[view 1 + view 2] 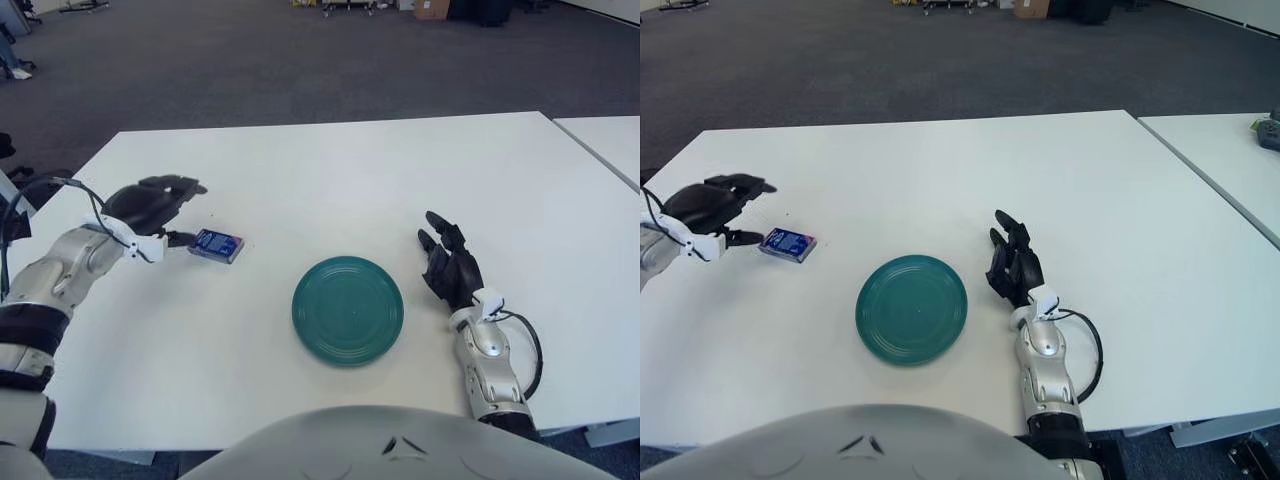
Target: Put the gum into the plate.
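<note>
The blue gum pack (pixel 217 245) lies on the white table (pixel 330 170), left of the green plate (pixel 348 309). The left hand (pixel 155 205), fingers spread and empty, sits just beside it; bracket the pack squarely before closing. The right hand (pixel 452 270) shows idle, right of the plate.

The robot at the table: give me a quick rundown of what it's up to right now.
It is going for a small blue gum pack lying on the white table, to the left of a teal plate. The left hand is beside the pack with fingers spread, one fingertip near its edge, but not gripping it. The plate has nothing in it. The right hand shows idle just right of the plate, fingers relaxed.
</note>
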Robot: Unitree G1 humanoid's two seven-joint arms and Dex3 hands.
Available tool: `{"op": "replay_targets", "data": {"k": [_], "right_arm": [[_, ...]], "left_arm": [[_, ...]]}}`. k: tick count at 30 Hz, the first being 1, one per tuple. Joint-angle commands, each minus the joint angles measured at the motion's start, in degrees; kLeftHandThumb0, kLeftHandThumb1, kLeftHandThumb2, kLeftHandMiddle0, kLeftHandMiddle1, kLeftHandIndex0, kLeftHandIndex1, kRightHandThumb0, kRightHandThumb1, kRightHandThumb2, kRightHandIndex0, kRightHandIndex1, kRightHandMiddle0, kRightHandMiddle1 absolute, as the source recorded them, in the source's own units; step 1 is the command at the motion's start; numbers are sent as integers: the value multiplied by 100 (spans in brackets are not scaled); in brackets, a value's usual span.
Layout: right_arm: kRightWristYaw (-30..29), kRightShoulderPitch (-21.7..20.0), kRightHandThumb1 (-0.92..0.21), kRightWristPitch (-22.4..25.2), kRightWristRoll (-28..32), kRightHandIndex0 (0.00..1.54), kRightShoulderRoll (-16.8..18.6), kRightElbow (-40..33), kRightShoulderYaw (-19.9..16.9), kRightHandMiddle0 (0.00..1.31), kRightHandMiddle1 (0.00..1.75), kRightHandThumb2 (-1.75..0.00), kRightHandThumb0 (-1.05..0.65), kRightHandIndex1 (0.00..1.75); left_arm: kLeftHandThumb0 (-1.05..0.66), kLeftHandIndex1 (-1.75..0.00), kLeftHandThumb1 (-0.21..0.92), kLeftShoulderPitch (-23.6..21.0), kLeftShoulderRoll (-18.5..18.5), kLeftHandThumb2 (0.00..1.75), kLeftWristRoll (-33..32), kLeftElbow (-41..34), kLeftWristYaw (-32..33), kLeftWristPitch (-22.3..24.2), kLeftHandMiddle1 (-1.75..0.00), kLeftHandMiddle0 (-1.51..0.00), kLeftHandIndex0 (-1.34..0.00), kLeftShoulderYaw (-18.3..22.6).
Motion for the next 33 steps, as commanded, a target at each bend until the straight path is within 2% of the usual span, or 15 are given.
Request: {"op": "replay_targets", "data": {"k": [1, 11, 18, 24, 29, 33], "right_arm": [[-23, 440, -92, 550, 140, 42, 27, 902, -173, 0, 61, -87, -76, 6], [43, 448, -92, 416, 187, 42, -3, 1017, -220, 0, 62, -85, -76, 5], [117, 432, -92, 374, 233, 47, -57, 1107, -291, 0, 66, -81, -77, 6], [125, 481, -92, 408, 270, 49, -85, 1049, -347, 0, 67, -82, -77, 7], [127, 489, -92, 383, 271, 49, -101, 1071, -356, 0, 66, -84, -77, 6], [96, 529, -92, 421, 227, 47, -115, 1023, -342, 0, 64, -86, -77, 5]], "left_arm": [[-105, -78, 92, -428, 41, 39, 274, 402, 55, -18, 0, -15, 0, -300], [-105, -65, 92, -996, -194, 38, 600, 1339, 607, 48, 0, -5, 0, -760], [-105, -68, 92, -1373, -348, 33, 712, 1906, 728, 64, 0, -1, 0, -1107], [-101, -65, 92, -1565, -532, 23, 481, 2088, 141, 81, 0, 0, 0, -1252], [-96, -60, 92, -1656, -714, 16, 381, 2272, -76, 135, 0, 0, 0, -1333], [-94, -57, 90, -1739, -1046, 12, 376, 2601, -178, 269, 0, 0, 0, -1465]]}}
